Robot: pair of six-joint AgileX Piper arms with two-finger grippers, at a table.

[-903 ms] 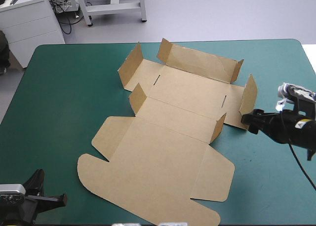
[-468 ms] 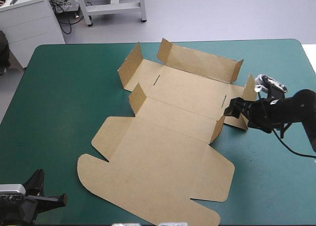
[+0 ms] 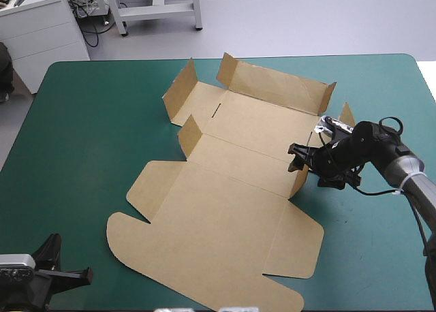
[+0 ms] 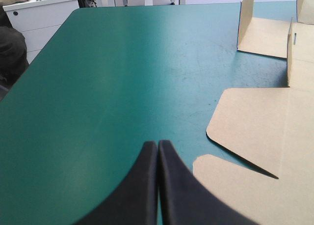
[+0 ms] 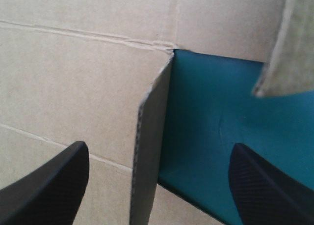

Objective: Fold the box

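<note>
On the teal-green desk (image 3: 88, 121), the brown box (image 3: 225, 210) lay mostly flat: far flaps raised, walls untucked, lid flat, nothing inside. Most folding judged outstanding. The right gripper (image 3: 298, 159) stood apart, straddling the right-hand flap (image 5: 149, 151). The left gripper (image 4: 158, 149) was pressed together, idle near left.

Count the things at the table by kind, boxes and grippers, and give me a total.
Box: 1
Grippers: 2 (left gripper, right gripper)
Total: 3
</note>
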